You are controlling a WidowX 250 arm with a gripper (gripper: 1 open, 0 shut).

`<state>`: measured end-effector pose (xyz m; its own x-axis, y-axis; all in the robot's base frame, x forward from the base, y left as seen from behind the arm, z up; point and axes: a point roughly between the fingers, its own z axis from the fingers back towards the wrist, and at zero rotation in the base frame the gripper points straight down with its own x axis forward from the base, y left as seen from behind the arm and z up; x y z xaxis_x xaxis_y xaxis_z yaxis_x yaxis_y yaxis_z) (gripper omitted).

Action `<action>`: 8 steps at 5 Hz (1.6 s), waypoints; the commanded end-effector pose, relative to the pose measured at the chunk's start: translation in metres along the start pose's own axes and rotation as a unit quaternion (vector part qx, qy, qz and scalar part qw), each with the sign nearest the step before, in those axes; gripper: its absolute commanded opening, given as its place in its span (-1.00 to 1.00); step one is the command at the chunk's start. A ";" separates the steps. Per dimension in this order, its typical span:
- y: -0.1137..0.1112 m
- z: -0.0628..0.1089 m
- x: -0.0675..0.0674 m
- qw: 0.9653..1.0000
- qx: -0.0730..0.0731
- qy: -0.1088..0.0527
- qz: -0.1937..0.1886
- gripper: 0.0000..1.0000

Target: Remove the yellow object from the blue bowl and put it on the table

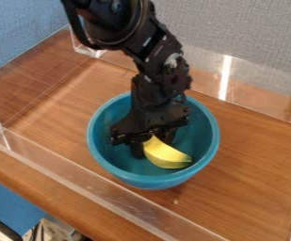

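Gripper [145,139] closed on yellow object [167,153], its upper-left end; both inside blue bowl [205,129], object toward 4 o'clock.

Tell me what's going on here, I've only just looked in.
The robot arm has its claw down inside the blue bowl, right at one end of the yellow object. It looks to be going for a grip, though the view doesn't show whether the piece is actually held. The yellow object is in the bowl, so it has yet to be put on the table.
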<state>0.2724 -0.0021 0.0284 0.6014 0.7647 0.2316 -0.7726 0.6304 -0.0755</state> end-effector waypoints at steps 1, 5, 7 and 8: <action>0.012 -0.019 -0.002 1.000 0.013 0.016 -0.013 -1.00; 0.028 -0.023 0.005 1.000 0.018 0.019 0.001 -1.00; 0.038 -0.008 0.003 0.999 0.027 0.019 0.027 -1.00; 0.041 -0.011 0.011 0.997 0.036 0.018 0.067 -1.00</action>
<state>0.2610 0.0224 0.0260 0.5316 0.8190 0.2160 -0.8258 0.5578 -0.0824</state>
